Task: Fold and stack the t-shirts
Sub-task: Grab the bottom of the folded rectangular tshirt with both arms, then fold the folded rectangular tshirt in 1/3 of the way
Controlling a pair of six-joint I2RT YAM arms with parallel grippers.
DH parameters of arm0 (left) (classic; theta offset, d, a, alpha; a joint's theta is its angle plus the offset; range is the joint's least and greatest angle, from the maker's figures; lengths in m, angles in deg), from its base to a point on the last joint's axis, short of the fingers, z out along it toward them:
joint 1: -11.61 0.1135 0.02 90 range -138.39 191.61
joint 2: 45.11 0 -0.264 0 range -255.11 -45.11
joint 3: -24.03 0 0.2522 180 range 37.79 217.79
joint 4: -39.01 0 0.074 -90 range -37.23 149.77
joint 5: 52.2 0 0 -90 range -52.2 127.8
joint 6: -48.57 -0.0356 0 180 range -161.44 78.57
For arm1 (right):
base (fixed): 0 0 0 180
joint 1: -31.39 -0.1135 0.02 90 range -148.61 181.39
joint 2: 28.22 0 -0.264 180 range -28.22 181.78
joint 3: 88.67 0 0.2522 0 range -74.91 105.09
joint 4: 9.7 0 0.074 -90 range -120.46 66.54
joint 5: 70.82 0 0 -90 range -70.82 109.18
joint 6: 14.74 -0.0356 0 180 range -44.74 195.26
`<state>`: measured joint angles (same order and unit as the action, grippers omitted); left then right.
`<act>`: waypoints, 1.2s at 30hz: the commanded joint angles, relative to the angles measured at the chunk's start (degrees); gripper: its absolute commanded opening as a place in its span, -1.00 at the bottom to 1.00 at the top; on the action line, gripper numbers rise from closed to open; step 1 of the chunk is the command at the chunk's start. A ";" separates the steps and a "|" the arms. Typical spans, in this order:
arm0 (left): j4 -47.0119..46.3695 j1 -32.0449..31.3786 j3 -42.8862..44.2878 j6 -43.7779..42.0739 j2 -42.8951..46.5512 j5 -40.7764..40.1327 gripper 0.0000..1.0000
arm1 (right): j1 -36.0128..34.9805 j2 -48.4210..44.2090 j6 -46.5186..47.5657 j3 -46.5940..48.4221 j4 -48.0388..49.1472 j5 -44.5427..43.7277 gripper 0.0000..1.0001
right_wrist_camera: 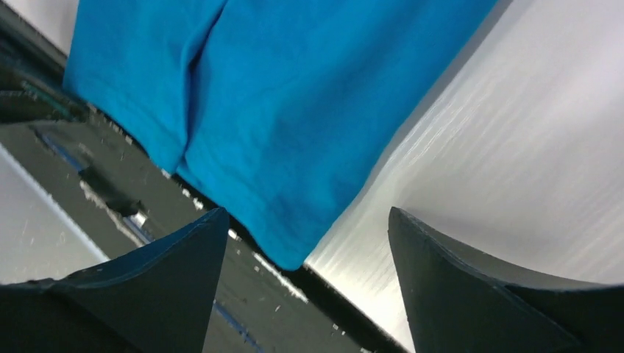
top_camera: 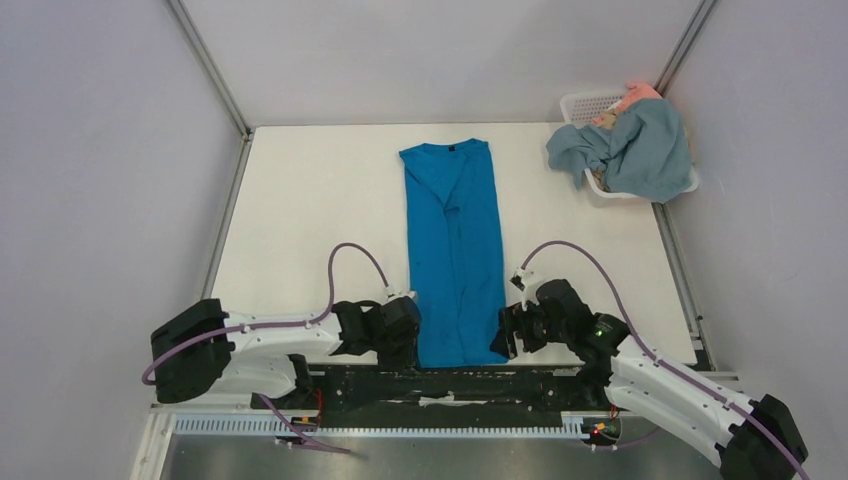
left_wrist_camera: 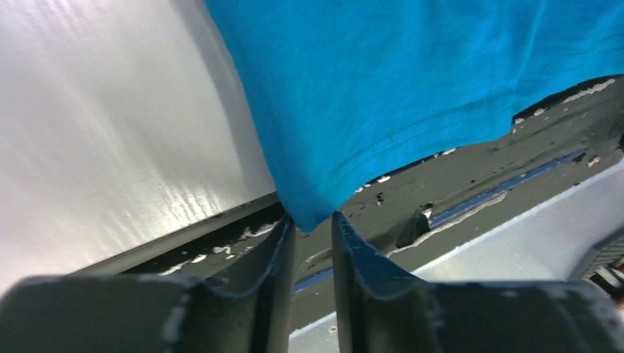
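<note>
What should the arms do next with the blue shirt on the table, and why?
Probably close both grippers on the near hem corners of the bright blue t-shirt. The left gripper has its jaws narrow, with the left corner's tip at their mouth. The right gripper has its jaws wide around the right corner. Neither visibly pinches the cloth yet.

Cobalt-blue tee [top_camera: 452, 250] lies flat mid-table [top_camera: 300, 210], folded lengthwise w/ sleeves tucked in, so it's one long narrow strip. Neck at far end, hem at near end, hem corners just past the table's near edge. A few soft creases run down the middle. Grey-blue tee [top_camera: 635, 150] is crumpled, slung over the white basket [top_camera: 580, 103] in the far-right corner, part spilling left. Bit of salmon-pink cloth [top_camera: 640, 95] pokes up behind it.
</note>
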<state>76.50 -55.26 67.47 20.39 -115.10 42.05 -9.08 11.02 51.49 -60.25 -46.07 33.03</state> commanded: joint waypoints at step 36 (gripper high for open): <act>-8.86 20.93 17.77 -11.92 -3.28 -11.85 -0.95 | -1.98 17.12 -0.08 15.47 25.57 -28.99 -1.00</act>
<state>70.64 -38.46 80.23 12.67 -115.41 31.71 -12.20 24.14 50.24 -50.96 -28.91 13.97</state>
